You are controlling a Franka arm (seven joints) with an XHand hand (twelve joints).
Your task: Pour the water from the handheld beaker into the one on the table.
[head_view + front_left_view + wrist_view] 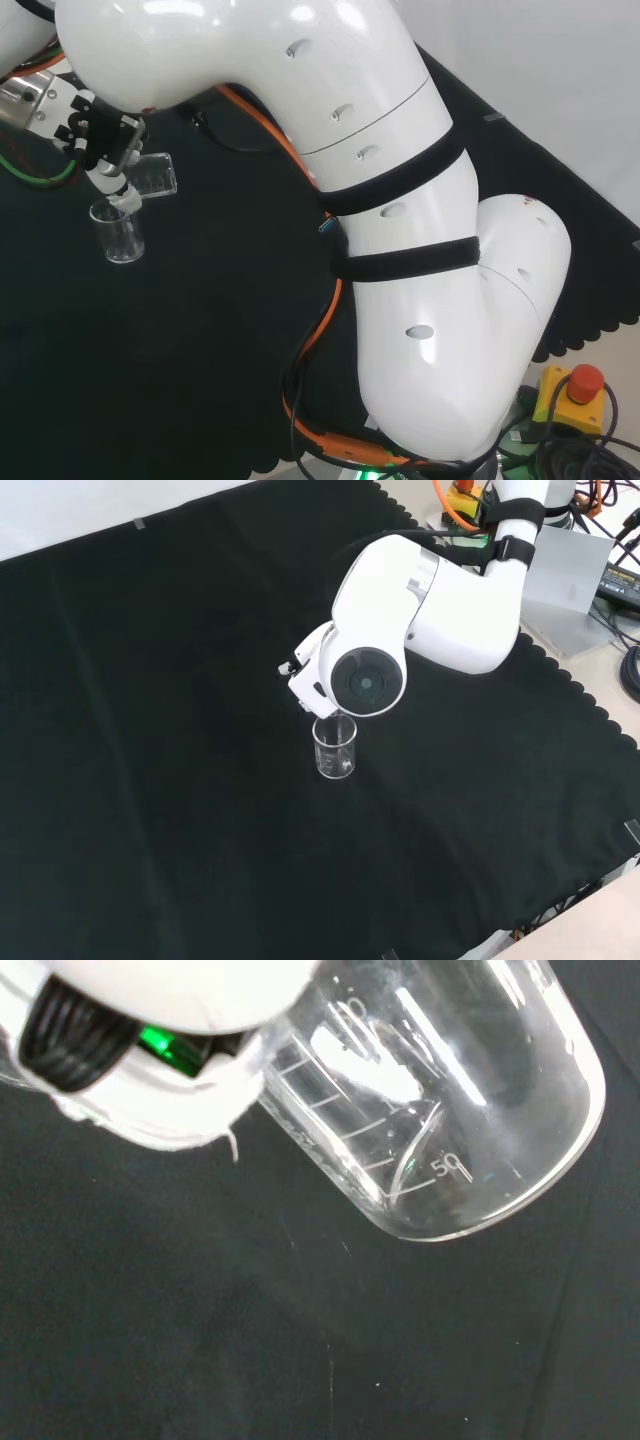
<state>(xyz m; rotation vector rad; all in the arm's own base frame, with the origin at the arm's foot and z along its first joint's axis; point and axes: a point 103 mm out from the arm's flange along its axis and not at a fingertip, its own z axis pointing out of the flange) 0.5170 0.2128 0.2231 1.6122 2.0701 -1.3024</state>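
Observation:
In the head view my hand is at the upper left, its fingers curled round a clear handheld beaker. That beaker is tipped far over, and its lower end hangs just above the rim of a second clear beaker standing upright on the black cloth. The front view shows the standing beaker right below the arm's white link with the grey cap, with a bit of the hand beside the link. Close up in the wrist view, the held beaker with its printed scale lies slanted next to the hand. I cannot tell the water level.
The arm's large white links take up the right of the head view, with an orange cable along them. A red stop button sits past the cloth's scalloped edge. In the front view a grey box and cables stand top right.

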